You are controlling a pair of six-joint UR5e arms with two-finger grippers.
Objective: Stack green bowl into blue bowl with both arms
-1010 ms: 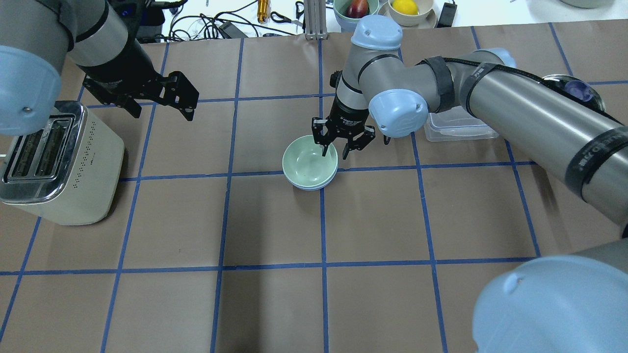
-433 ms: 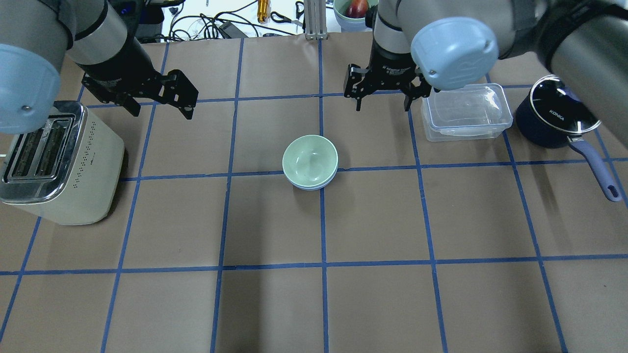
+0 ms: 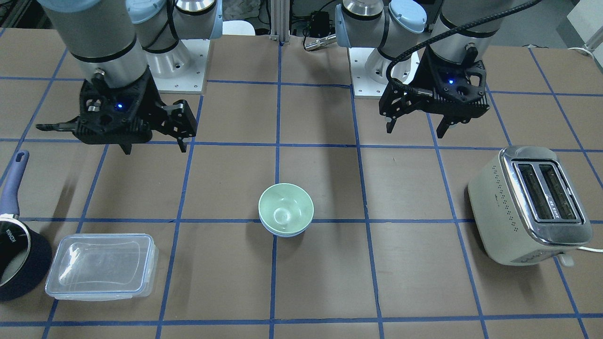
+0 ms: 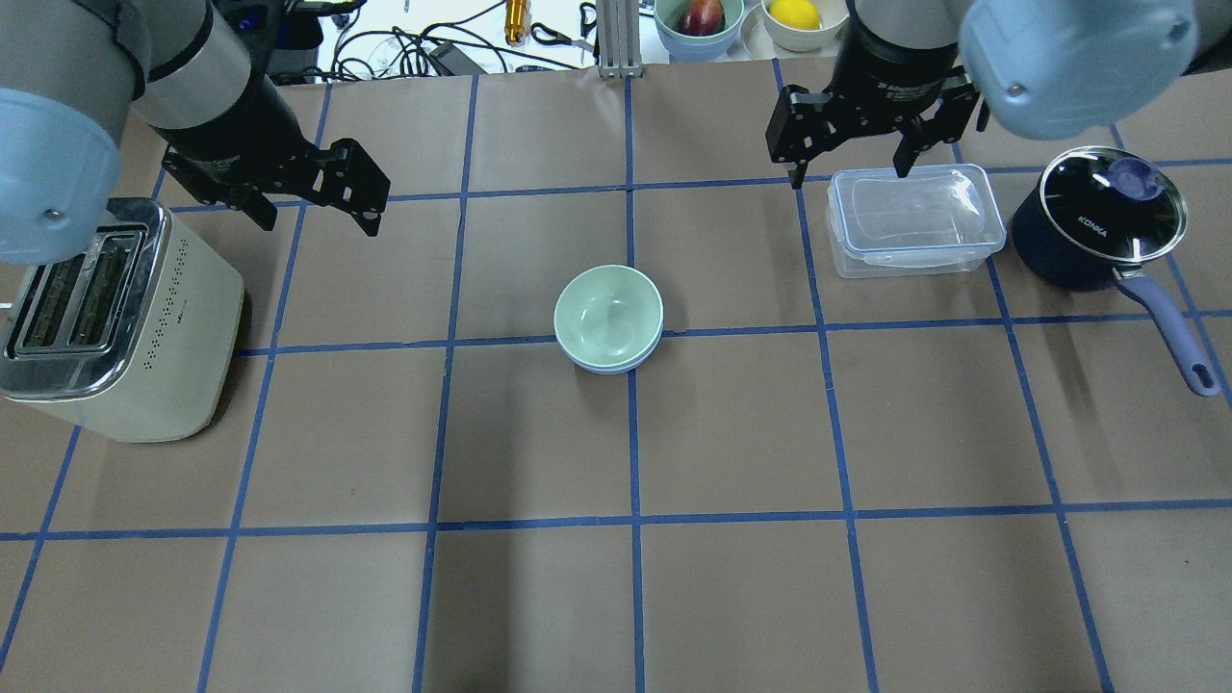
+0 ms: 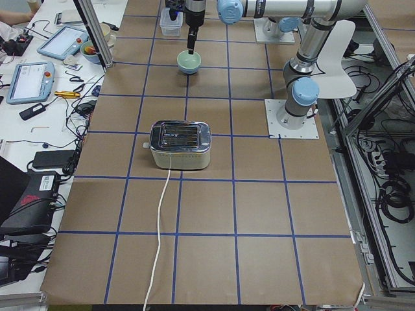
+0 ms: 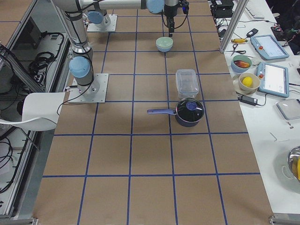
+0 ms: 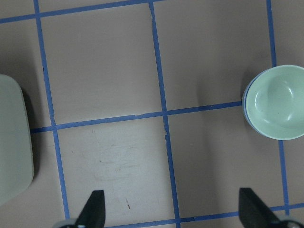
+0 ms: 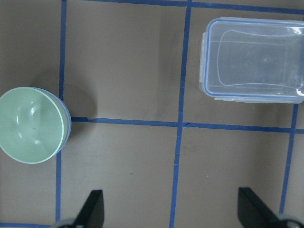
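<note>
Overhead exterior: we see green bowl (image 4: 608,313) inside blue bowl (image 4: 616,369).
Left end effector (image 4: 320,223): spread, empty.
Right end effector (image 4: 851,178): spread, empty.

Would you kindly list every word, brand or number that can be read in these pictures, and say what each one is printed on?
"KONKA": on the glass lid of the dark blue pot.
Small printed mark on the side of the toaster: too small to read.
The bowls, the clear container and the table paper show no text.
</note>
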